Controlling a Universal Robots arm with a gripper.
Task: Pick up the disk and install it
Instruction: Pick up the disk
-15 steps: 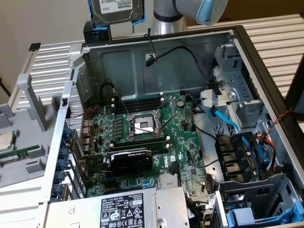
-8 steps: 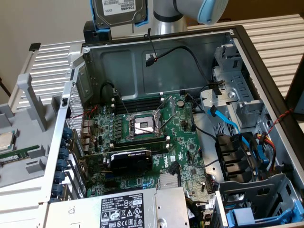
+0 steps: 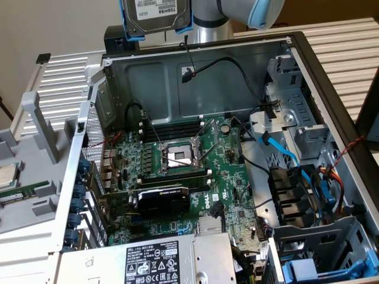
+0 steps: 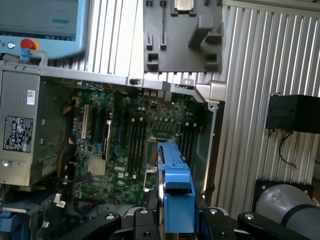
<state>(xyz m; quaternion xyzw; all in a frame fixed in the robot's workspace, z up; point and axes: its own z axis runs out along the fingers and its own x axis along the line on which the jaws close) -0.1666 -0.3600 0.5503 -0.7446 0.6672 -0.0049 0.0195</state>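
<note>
The disk [image 3: 157,15], a silver-grey drive with a white Toshiba label and blue side rails, hangs in the air above the back wall of the open computer case [image 3: 195,71], at the top of the exterior view. In the wrist view the disk [image 4: 175,185] is seen edge-on as a blue rail standing between the two dark fingers [image 4: 142,222]. My gripper [image 4: 176,220] is shut on it, over the motherboard [image 4: 115,145].
The case holds a motherboard [image 3: 177,171] with an open processor socket [image 3: 177,157], a power supply [image 3: 154,260], loose cables and drive bays [image 3: 296,136] on the exterior view's right. Another blue-railed tray [image 3: 314,269] sits low right. A grey fixture [image 3: 29,154] carries a processor chip [image 3: 6,174].
</note>
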